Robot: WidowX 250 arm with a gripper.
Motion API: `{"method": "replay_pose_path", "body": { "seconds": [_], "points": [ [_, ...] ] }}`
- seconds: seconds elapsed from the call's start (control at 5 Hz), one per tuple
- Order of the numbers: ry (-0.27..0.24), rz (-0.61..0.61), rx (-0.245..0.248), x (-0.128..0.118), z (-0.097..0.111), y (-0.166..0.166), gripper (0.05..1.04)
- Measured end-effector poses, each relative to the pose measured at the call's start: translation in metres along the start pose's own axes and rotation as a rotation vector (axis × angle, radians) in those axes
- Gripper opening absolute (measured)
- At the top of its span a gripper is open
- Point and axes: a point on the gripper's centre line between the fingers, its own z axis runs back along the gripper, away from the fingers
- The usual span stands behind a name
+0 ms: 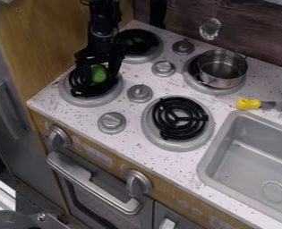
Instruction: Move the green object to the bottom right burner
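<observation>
Oven handle point(95, 189) fronts counter edge point(107, 145), green object point(99, 74) at gripper point(97, 68).

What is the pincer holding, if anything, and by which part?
It cannot be told: the pincer is at the green object over the bottom left burner, contact unclear.

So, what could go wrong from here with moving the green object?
The end effector may catch the black coil close beneath it. A low carry might hit the knob near the way to the bottom right burner. That burner's gapped rings could make the green object settle tilted.
</observation>
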Motion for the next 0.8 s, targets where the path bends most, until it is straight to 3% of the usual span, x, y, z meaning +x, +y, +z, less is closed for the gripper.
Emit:
{"method": "replay_pose_path", "body": {
  "seconds": [0.2, 0.4, 0.6, 0.8],
  "points": [
    [-0.008, 0.000, 0.004, 0.004, 0.000, 0.002, 0.947],
    [-0.016, -0.019, 0.012, 0.005, 0.000, 0.004, 0.734],
    [-0.001, -0.109, 0.019, 0.001, 0.000, 0.007, 0.728],
    [-0.011, -0.238, -0.024, -0.015, 0.009, -0.001, 0.728]
  ]
}}
